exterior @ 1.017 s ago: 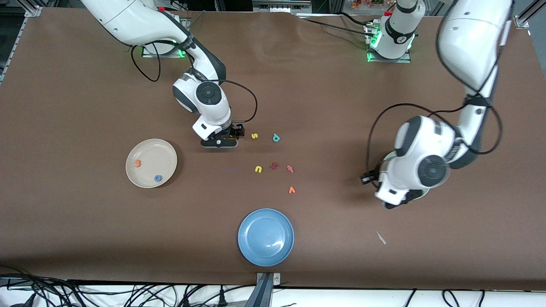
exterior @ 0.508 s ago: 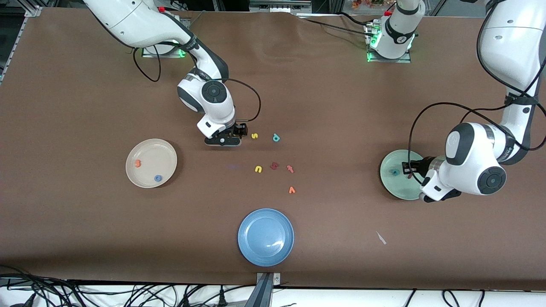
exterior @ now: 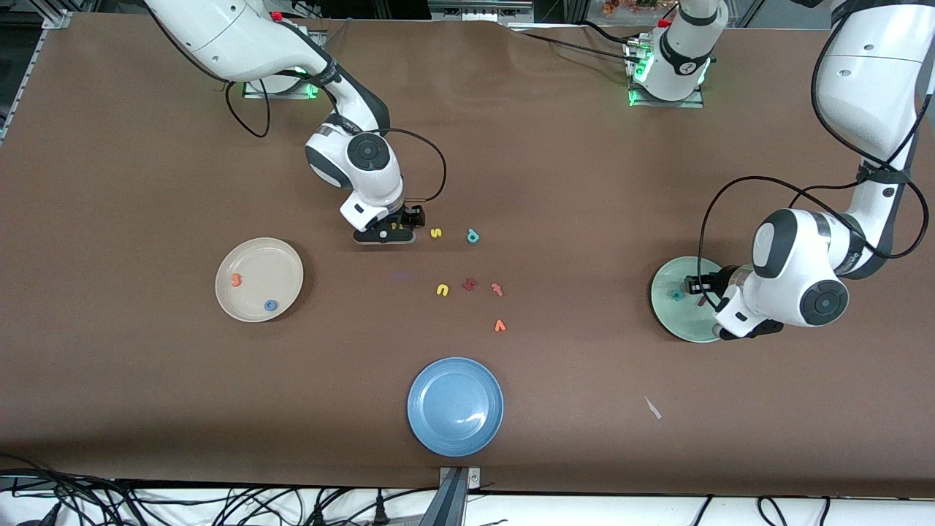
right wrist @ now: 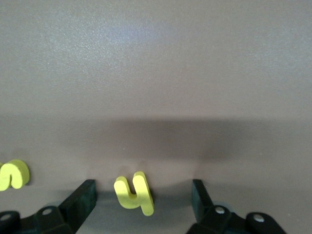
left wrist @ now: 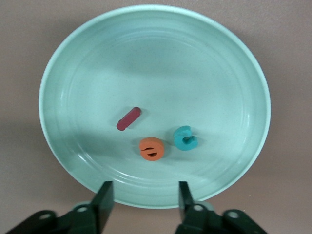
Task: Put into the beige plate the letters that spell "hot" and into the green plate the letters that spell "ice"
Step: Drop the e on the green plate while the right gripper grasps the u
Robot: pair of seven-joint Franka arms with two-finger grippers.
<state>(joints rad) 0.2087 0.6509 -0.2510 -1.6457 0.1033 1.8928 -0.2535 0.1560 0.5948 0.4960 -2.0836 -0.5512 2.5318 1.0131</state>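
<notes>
My left gripper (left wrist: 145, 204) hangs open over the green plate (left wrist: 87, 68), nothing between its fingers. In that plate lie the dark red "i" (left wrist: 128, 118), the orange "e" (left wrist: 151, 148) and the teal "c" (left wrist: 185, 138), all apart from the fingers. My right gripper (right wrist: 141, 201) is down at the table, open, with the yellow "h" (right wrist: 134, 193) between its fingers and touching neither. The beige plate (exterior: 270, 259), toward the right arm's end, holds the orange "t" (exterior: 236, 280) and the blue "o" (exterior: 270, 305). In the front view the green plate (exterior: 672, 318) shows under my left gripper (exterior: 699, 291).
Loose letters lie mid-table: a yellow "m" (exterior: 436, 233) beside my right gripper (exterior: 394, 230), a teal "p" (exterior: 472, 235), a yellow "u" (exterior: 442, 290), a dark red letter (exterior: 470, 284), a reddish "t" (exterior: 497, 289), an orange one (exterior: 500, 326). A blue plate (exterior: 455, 406) sits nearest the front camera.
My left arm swung back so that the green plate shows, and its gripper went from shut to open, with the dark red "i" now lying in the plate. My right gripper edged toward the yellow "m".
</notes>
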